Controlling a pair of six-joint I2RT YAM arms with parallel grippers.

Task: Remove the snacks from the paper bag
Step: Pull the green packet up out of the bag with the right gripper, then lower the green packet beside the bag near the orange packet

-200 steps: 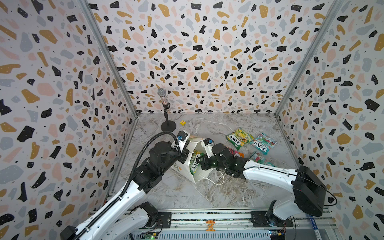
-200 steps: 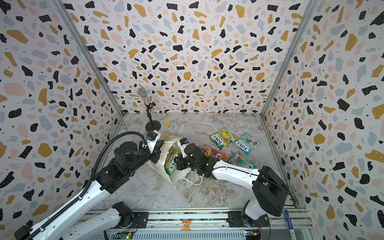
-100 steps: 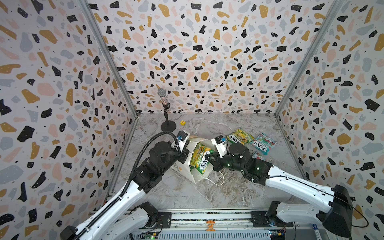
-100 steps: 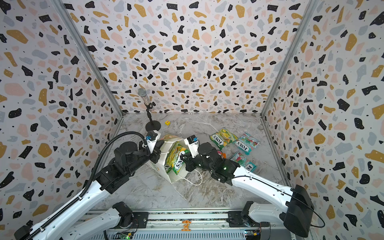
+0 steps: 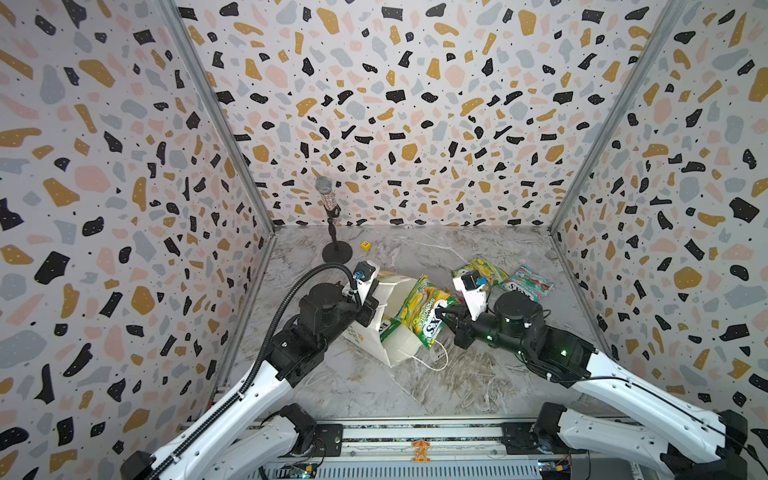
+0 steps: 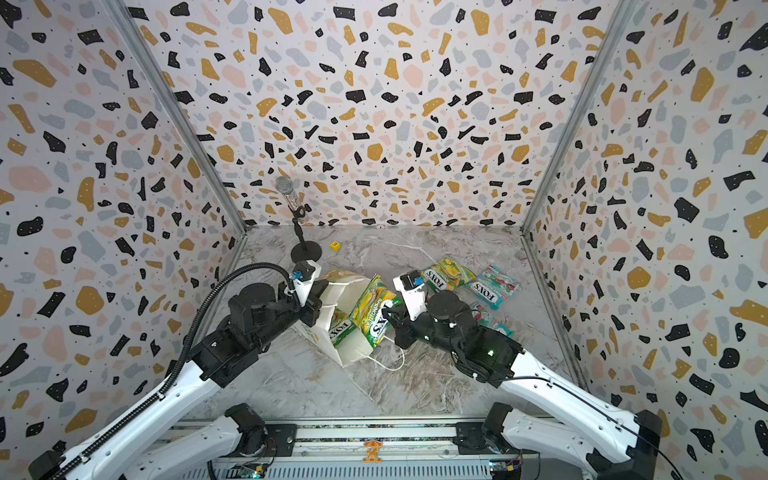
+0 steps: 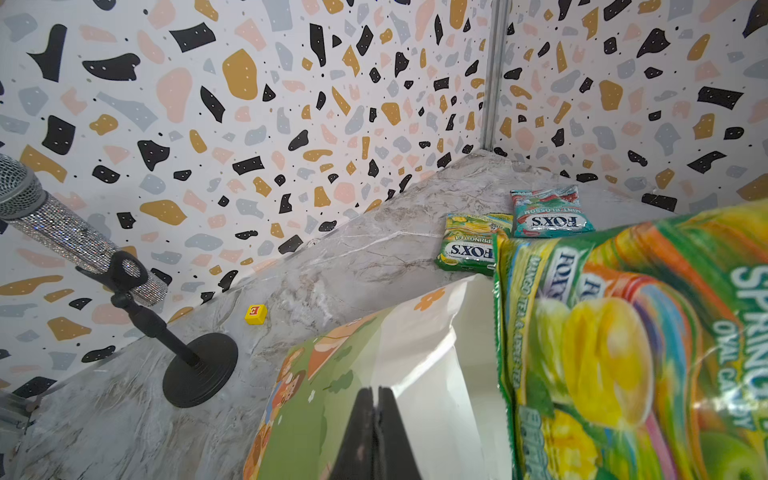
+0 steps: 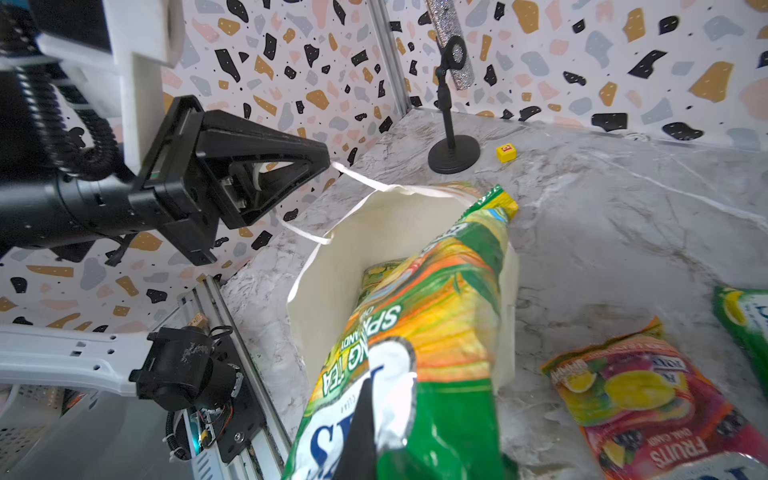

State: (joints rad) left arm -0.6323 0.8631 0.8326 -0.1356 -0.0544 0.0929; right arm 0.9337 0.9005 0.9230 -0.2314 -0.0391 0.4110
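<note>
Marble tabletop (image 5: 478,386): right gripper (image 5: 444,312) clamps pouch (image 5: 422,318) at bag (image 5: 400,351) mouth (left gripper (image 8: 326,159) pinches handle (image 8: 361,176)).

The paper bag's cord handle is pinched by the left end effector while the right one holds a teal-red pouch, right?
No. The right end effector holds a green-yellow pouch, not teal-red, as the right wrist view shows. The rest holds.

The marble tabletop (image 5: 374,395) bears the paper bag (image 5: 404,351), four loose snacks (image 6: 446,274), a microphone stand (image 5: 336,252) and a yellow cube (image 5: 365,246).
</note>
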